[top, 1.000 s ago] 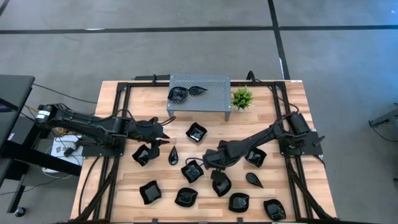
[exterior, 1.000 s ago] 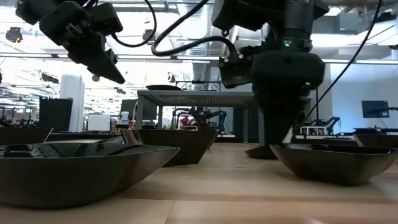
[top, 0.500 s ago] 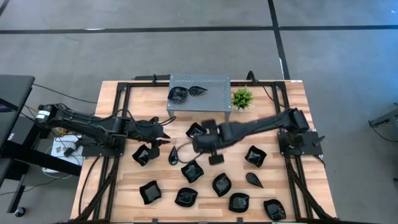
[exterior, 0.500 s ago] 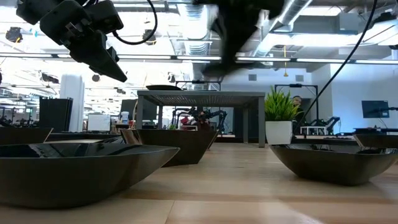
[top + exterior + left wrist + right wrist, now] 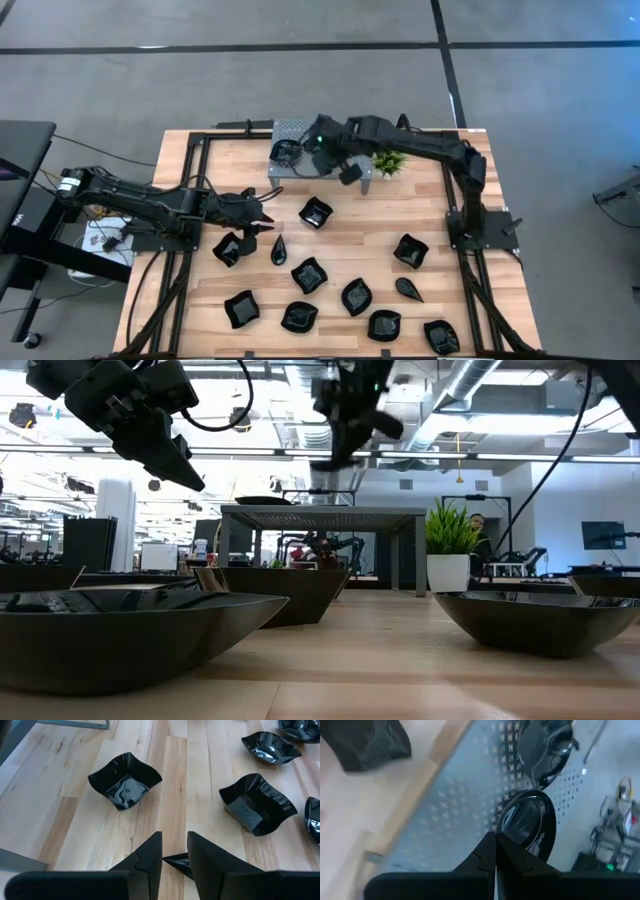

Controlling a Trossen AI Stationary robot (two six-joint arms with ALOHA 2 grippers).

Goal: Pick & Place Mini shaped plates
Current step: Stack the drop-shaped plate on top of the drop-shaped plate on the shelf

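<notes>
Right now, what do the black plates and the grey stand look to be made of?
The black plates look like glazed ceramic or hard plastic: glossy, with sharp light reflections on the wavy walls; which one, I cannot tell. The grey stand looks like perforated sheet metal, with a matte silver sheen and regular punched holes.
</notes>
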